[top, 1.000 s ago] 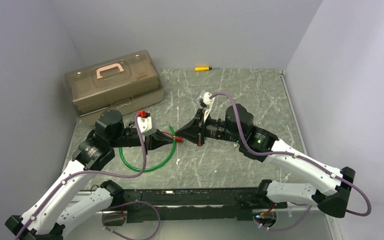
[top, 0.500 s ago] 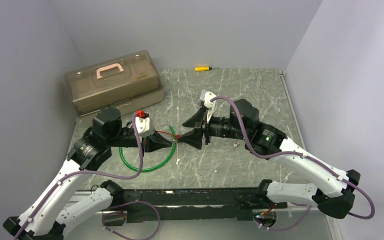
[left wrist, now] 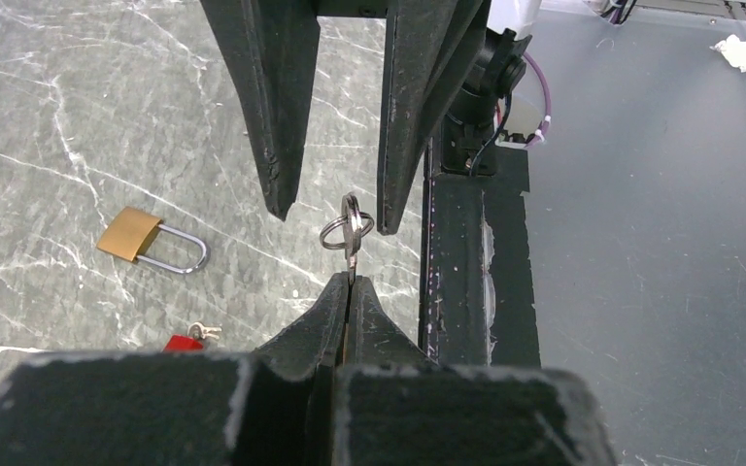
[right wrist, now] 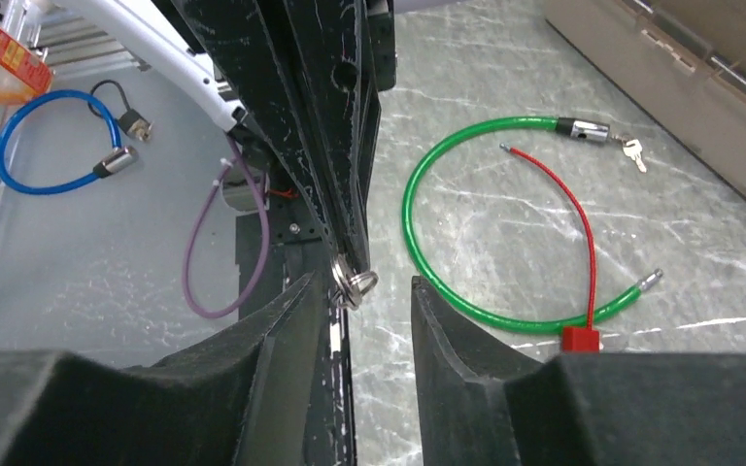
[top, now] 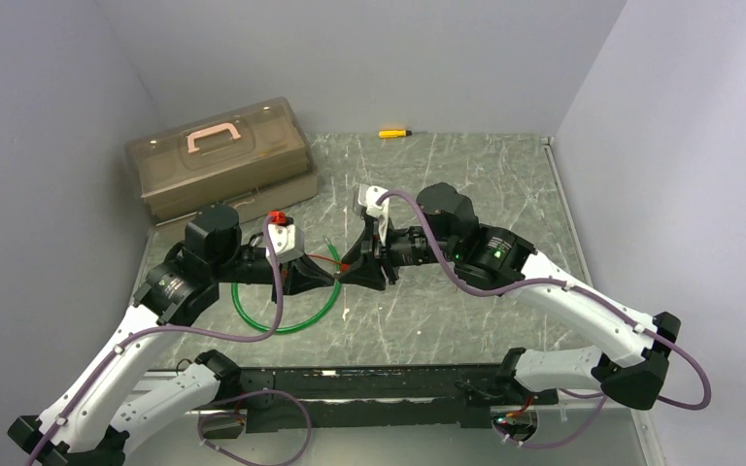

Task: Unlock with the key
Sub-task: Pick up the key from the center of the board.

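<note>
Where the two arms met over the middle of the table, the overhead view had the left claw and the right claw tip to tip. They were near a green cable loop, with the brown toolbox well behind them. From the left wrist, that claw was pinched tight on the blade of the key. Its ring stood up between the right claw's two fingers, which were spread to either side, and a brass padlock lay on the table well off to one side. From the right wrist, those jaws stood narrowly parted around the ring, not gripping it, with the green loop and a red cable lock lying on the table beyond.
</note>
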Robot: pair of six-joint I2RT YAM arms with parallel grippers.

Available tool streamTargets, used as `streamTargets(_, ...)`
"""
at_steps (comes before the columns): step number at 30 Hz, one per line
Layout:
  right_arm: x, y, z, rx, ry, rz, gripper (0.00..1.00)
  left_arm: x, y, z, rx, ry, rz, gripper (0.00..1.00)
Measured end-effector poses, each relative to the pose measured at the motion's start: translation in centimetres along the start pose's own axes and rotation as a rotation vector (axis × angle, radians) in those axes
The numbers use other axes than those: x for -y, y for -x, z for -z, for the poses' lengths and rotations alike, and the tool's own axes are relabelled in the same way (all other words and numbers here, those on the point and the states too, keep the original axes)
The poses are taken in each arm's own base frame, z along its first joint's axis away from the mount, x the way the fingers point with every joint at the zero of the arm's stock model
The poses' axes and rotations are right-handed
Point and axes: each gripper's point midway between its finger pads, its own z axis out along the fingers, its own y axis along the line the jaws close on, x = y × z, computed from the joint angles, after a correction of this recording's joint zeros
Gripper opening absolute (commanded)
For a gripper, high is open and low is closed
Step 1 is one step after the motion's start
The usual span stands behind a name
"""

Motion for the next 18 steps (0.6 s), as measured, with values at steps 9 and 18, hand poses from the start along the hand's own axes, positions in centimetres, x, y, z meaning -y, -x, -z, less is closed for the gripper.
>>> streamTargets(9,0.02,-0.55,0.16,-0.022,-0.003,0.010,0.00,-0.15,0.02,0.05,0.001,0.007,0.003,0.00)
streamTargets(18,-0.27,-0.49,0.13,-0.004,0.011,0.012,0.00,0.24,0.09,0.05,0.005,-0.014,0.005,0.36)
